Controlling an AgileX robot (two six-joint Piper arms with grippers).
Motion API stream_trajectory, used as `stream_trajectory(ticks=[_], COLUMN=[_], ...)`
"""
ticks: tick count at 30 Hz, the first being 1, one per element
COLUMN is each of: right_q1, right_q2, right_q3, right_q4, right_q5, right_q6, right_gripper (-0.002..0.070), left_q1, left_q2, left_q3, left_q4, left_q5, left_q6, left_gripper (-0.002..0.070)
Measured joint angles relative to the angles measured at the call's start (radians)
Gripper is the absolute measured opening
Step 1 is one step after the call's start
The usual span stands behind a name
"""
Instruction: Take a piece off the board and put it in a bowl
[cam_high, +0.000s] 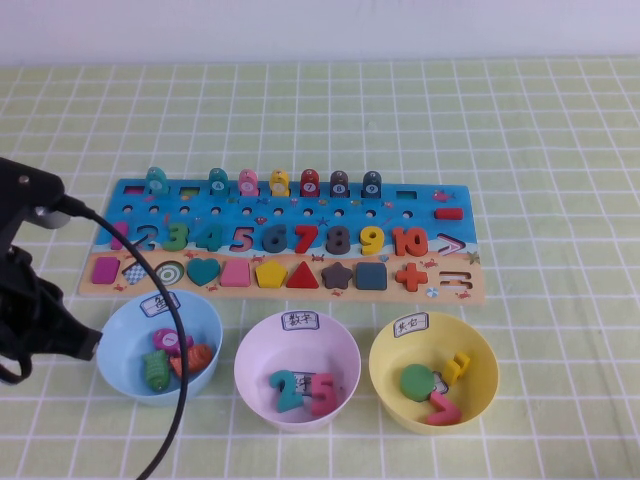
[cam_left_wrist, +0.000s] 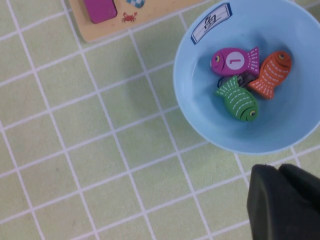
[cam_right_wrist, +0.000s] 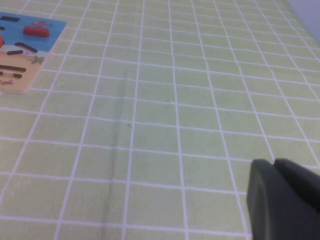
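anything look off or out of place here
Nothing stands out. The board lies flat, the purple piece seated in its slot; the yellow bowl stands upright. The left gripper hovers beside the blue bowl; the right gripper hovers over bare cloth.

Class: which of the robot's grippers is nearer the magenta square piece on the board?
Left. The left gripper hovers beside the blue bowl, just below the magenta piece; the right gripper sits past the board's far end.

board: the board (cam_high: 290, 235) lies on the counter (cam_high: 560, 150), behind three bowls
piece: the piece (cam_high: 105, 269) sits at the left end of the board's near row
bowls: fish bowl (cam_high: 112, 335) left, number bowl (cam_high: 255, 350) middle, the bowl (cam_high: 480, 355) right
left gripper: the left gripper (cam_high: 85, 345) just left of the fish bowl
right gripper: the right gripper (cam_right_wrist: 285, 200) over bare counter, right of the board
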Motion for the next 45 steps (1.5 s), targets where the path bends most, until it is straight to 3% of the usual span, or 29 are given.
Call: stream_trajectory(ticks=[7,15,18,33,38,45], right_q1=[0.000,0.000,0.000,0.000,0.000,0.000], right_q2=[0.000,0.000,0.000,0.000,0.000,0.000], right_q3=[0.000,0.000,0.000,0.000,0.000,0.000], right_q4=[0.000,0.000,0.000,0.000,0.000,0.000], right_q5=[0.000,0.000,0.000,0.000,0.000,0.000], right_q6=[0.000,0.000,0.000,0.000,0.000,0.000], right_gripper=[-0.0017,-0.0017,-0.0017,-0.0017,-0.0017,-0.0017], left_q1=[0.000,0.000,0.000,0.000,0.022,0.114], left_q2=[0.000,0.022,0.078,0.481,0.595,0.685], left_q3=[0.000,-0.007,-0.045,-0.547,-0.586,-0.586], left_q4=[0.008,0.020,0.020,0.121,0.089,0.023], left_q5=[-0.004,-0.022,0.017,0.220,0.235,0.213], left_q6=[-0.009,-0.060,-0.077,-0.084,-0.053,0.001], left_gripper=[0.0032,0.0323,0.0370,0.0389,0.0390,0.0390])
